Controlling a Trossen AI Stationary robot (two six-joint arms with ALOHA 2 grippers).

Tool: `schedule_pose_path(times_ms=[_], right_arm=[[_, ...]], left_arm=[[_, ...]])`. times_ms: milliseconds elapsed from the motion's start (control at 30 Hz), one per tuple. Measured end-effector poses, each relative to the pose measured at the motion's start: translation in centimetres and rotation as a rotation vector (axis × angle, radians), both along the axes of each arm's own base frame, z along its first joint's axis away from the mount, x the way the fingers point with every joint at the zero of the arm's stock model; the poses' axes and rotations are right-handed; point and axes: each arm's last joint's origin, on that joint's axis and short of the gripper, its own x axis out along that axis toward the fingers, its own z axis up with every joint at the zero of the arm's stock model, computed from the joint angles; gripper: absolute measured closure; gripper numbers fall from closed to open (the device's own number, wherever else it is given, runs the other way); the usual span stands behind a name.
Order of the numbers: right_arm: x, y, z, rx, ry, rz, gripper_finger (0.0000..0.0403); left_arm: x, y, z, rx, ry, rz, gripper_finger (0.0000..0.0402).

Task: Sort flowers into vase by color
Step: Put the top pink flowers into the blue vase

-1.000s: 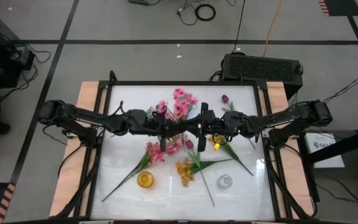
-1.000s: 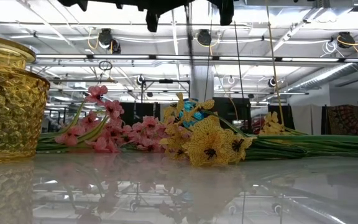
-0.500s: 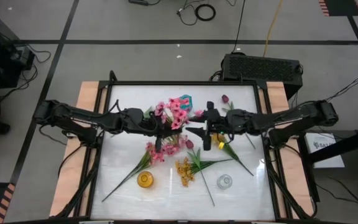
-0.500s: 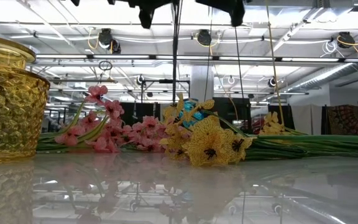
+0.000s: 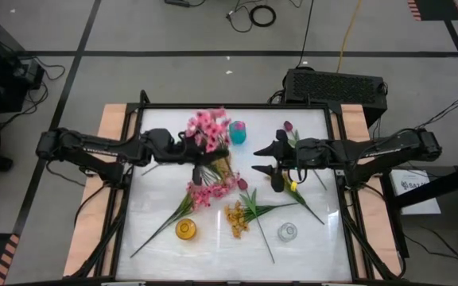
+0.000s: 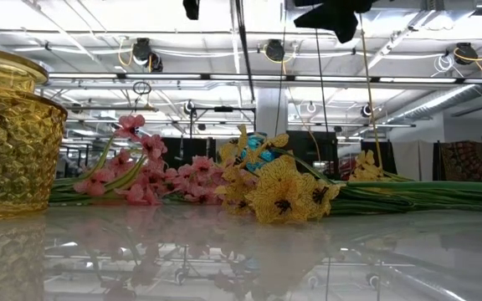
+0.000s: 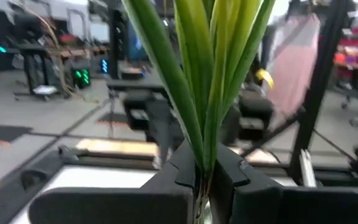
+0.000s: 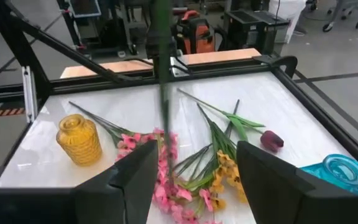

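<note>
High view: left gripper [image 5: 199,154] clamps a pink spray [image 5: 207,130] aloft beside the teal vase [image 5: 238,133], right gripper [image 5: 265,159] hangs nearby, fingers apart, empty; judged mid-carry, next move needs the stem's foot lined up over a vase mouth.

Both dark arms reach inward from the table's sides, their wrists raised above the middle. The left gripper [image 5: 203,155] sits just left of centre, its fingers [image 7: 188,168] pinched together around green stalks. The right gripper [image 5: 270,159] hangs just right of centre, fingers [image 8: 135,177] spread wide apart and, as far as the views show, holding nothing.
</note>
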Motion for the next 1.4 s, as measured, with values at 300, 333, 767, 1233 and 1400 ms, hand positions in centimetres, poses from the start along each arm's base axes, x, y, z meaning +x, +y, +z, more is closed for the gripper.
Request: schedule_pose_path(times_ms=[300, 333, 767, 1233, 1400], right_arm=[[0.0, -0.2, 0.0, -0.031, 0.008, 0.006, 0.0193], [0.0, -0.2, -0.1, -0.037, 0.011, 0.008, 0.0193], [0.0, -0.2, -0.1, -0.115, 0.026, 0.035, 0.0193], [0.0, -0.2, -0.1, -0.223, 0.041, 0.064, 0.0193], [-0.1, -0.5, -0.1, -0.256, 0.050, -0.026, 0.0193]], left_arm=[[-0.3, 4.5, 0.2, -0.022, -0.025, 0.100, 0.0384], [-0.4, 4.9, 0.2, -0.022, -0.025, 0.115, 0.0384], [-1.4, 8.6, 1.6, -0.005, -0.132, 0.209, 0.0384], [-1.8, 10.8, 1.3, -0.013, -0.128, 0.255, 0.0384], [-1.1, 12.4, 0.0, -0.053, -0.111, 0.260, 0.0384]])
